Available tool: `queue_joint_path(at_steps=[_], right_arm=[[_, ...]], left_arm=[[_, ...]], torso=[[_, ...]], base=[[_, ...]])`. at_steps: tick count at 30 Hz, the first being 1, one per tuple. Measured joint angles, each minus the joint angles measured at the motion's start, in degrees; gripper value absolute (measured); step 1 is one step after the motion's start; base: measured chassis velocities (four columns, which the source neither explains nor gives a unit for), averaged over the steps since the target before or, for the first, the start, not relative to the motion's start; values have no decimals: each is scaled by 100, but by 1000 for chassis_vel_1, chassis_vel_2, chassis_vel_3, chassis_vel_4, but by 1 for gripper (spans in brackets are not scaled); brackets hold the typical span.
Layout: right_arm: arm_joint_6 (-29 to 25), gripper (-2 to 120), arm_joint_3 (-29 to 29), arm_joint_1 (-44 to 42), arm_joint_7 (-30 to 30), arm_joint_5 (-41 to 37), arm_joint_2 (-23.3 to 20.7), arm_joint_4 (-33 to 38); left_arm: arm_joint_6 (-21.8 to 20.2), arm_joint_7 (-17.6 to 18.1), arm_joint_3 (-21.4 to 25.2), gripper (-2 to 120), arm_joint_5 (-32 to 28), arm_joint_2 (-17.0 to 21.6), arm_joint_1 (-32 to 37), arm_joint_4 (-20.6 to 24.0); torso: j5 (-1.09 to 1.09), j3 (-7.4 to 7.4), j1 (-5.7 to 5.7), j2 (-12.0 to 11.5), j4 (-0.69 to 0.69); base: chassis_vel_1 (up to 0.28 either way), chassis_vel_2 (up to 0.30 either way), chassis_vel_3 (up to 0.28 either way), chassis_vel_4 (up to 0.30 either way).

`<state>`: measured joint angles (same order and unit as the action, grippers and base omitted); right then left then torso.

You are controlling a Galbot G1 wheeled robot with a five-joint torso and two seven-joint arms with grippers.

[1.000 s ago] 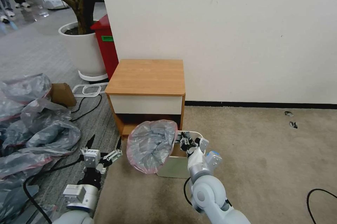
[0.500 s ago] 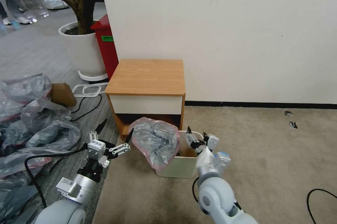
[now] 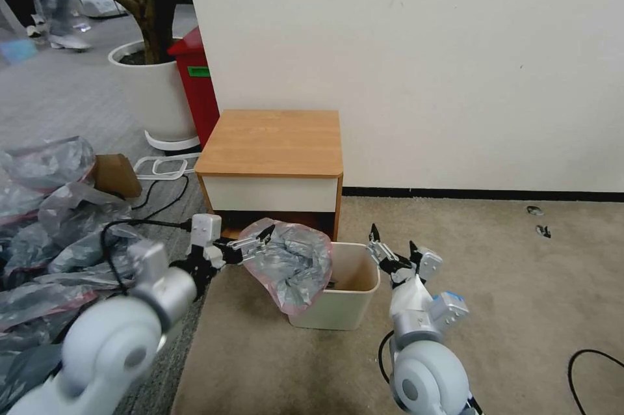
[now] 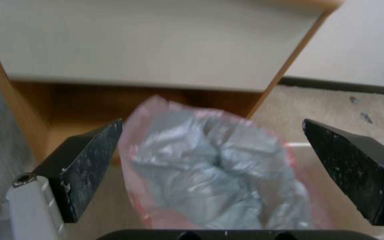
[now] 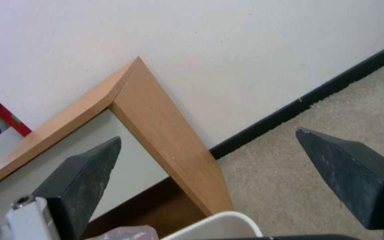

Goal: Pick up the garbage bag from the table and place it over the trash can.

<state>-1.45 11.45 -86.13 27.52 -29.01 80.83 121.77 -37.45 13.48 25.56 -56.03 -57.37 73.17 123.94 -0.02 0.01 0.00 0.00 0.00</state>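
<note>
- The garbage bag (image 3: 290, 263) hung crumpled over the left side of the trash can (image 3: 354, 285), in front of the table (image 3: 273, 142), its right side of the mouth uncovered
- The left gripper (image 3: 255, 246) sat at the bag's upper left edge, fingers spread, the bag between them in the left wrist view, unpinched
- The right gripper (image 3: 393, 252) hovered released just right of the can's rim
- Doing it well likely meant pinching the pinkish rim, not the loose film, and drawing it across the mouth
- The bag's long axis ran from upper left down to lower right, sagging outside the can

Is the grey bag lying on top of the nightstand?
No. The garbage bag hangs over the trash can's left rim, below the bare nightstand top.
</note>
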Motion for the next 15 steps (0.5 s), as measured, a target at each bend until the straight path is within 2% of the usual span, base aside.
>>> queue_joint_path(at_steps=[2, 4, 5, 8, 10, 12, 15], right_arm=[[-14, 100, 3, -35, -13, 28, 25, 5], [-104, 100, 26, -214, -86, 209, 166, 13], [-104, 100, 26, -214, -86, 209, 166, 13], [-198, 100, 70, -365, -141, 391, 358, 9], [-204, 100, 74, -376, -146, 404, 378, 8], [-240, 100, 87, -432, -162, 470, 497, 7], [-250, 100, 110, -444, -167, 496, 558, 7]], left_arm=[[-11, 4, -53, 100, -16, -63, -64, -119], [-22, -11, -313, 100, -72, -375, -337, -588], [-22, -11, -313, 100, -72, -375, -337, -588], [-21, -87, -585, 100, -115, -659, -634, -989], [-21, -96, -611, 100, -117, -678, -665, -1024], [-206, -66, -772, 100, -120, -758, -859, -1223], [-393, 27, -827, 100, -61, -773, -890, -1278]], torso=[[0, 0, 0, 0, 0], [0, 0, 0, 0, 0], [0, 0, 0, 0, 0], [2, 0, 0, 0, 0], [2, 0, 0, 0, 0], [2, -1, 0, 0, -1], [2, -1, 0, 0, -1]], base=[[0, 0, 0, 0], [0, 0, 0, 0], [0, 0, 0, 0], [0, 0, 0, 0], [0, 0, 0, 0], [0, 0, 0, 0], [0, 0, 0, 0]])
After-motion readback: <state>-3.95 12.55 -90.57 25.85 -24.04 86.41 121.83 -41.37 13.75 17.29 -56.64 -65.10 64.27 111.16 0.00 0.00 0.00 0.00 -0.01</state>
